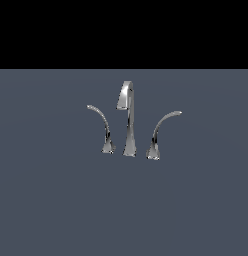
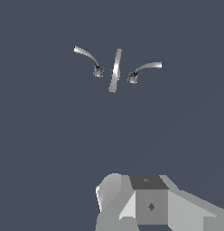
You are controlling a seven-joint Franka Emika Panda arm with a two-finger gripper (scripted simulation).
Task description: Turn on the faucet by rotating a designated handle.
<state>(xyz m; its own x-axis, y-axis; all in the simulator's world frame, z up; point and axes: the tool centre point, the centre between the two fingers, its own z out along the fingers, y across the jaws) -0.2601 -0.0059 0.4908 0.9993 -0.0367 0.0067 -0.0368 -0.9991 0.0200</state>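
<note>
Looking across both views, the claw itself cannot be made out: the exterior view shows no arm at all, and the wrist view shows only a pale grey blocky piece of the robot's hand [image 2: 150, 203] cut off at the frame edge, with no fingers visible, so I cannot tell whether the claw is wide or narrow. Nothing is held that can be seen.

On the plain slate-grey counter [image 1: 46, 200] stands the faucet [image 1: 128, 120], a chrome set of 3 separate pieces. In the exterior view the tall tapering spout [image 1: 129, 135] rises in the middle with its top hooked over toward the exterior view's left. The handle [image 1: 102, 125], the thinner and darker lever, stands just beside the spout on the exterior view's left, arcing from a small flared base to a tip pointing further left. A brighter, larger lever [image 1: 161, 131] stands on the exterior view's right of the spout, curving away to the right. The 3 bases sit near each other but apart.

The wrist view looks down from above, well apart from the set: the spout [image 2: 115, 71] shows only as a narrow bright strip, its hook hard to read, while the handle [image 2: 89, 57] and the other lever [image 2: 144, 70] splay outward to either side. Fine detail is blurred by small size and glare.

Above the counter, the exterior view is solid black.
</note>
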